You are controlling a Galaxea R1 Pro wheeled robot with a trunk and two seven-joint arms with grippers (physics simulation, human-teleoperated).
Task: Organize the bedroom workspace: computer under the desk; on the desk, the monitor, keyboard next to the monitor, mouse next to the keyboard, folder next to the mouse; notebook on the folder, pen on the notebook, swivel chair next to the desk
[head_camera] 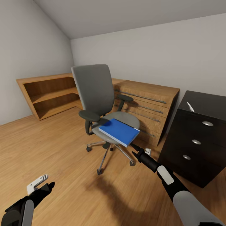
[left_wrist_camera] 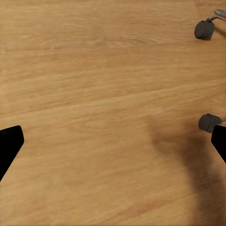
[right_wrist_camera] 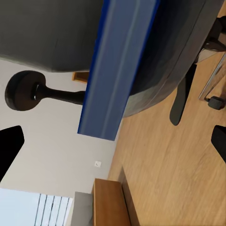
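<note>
The grey swivel chair (head_camera: 94,91) stands mid-room with the bright blue folder (head_camera: 119,131) lying flat on its seat, one corner overhanging the front. My right gripper (head_camera: 135,150) is open just below and in front of that corner, not touching it. In the right wrist view the folder's edge (right_wrist_camera: 117,70) runs across the seat's top (right_wrist_camera: 188,47), beyond the open right gripper (right_wrist_camera: 113,146). My left gripper (head_camera: 42,185) is low at the left and open (left_wrist_camera: 113,146) over bare floor. A white pen (head_camera: 190,106) lies on the black desk (head_camera: 205,102) at the right.
The desk's black drawer unit (head_camera: 194,141) with round silver knobs is right of the chair. A light-wood cabinet (head_camera: 147,103) and a low open shelf (head_camera: 50,94) line the back wall. Chair casters (left_wrist_camera: 205,29) sit on the wood floor (head_camera: 62,163).
</note>
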